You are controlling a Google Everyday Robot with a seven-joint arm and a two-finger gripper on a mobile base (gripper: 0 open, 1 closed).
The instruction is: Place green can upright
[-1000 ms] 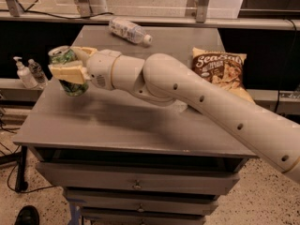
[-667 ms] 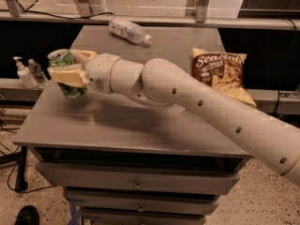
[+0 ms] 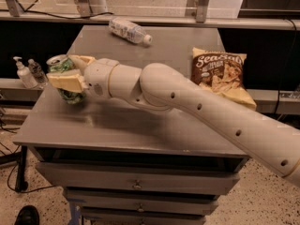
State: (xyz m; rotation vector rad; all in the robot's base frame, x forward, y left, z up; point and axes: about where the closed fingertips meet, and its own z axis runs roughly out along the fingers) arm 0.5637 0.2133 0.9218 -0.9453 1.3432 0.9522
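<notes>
The small aluminium drink can with a green patterned label and silver top (image 3: pixel 58 64) sits at the left edge of the grey metal drawer cabinet's top (image 3: pixel 140 130), roughly halfway along that edge. It is loosely between the fingers of the cream two-finger gripper (image 3: pixel 63 70). One finger crosses the can's near side and the other lies against its far side, and the jaws are opening around the can's body. The can stands nearly upright, its top tipped slightly to the left. Its base is at or just above the cabinet top, and I cannot tell whether it touches.

I judge the can to be light and thin-walled. It is stiff enough for a moderate squeeze, easily dented by a hard one, and smooth enough to slip or roll if released while tilted. The mid-body hold across its width looks like the right one, because it leaves the flat base free to seat.

The thick white arm (image 3: pixel 187 97) enters from the lower right corner of the cabinet and reaches diagonally across its top. The wrist lies low and almost level, with the fingers pointing left.

At the back of the cabinet a clear plastic bottle with a white cap (image 3: pixel 129 31) lies on its side. A brown and yellow bag of chips (image 3: pixel 218 74) lies at the cabinet's right side.
</notes>
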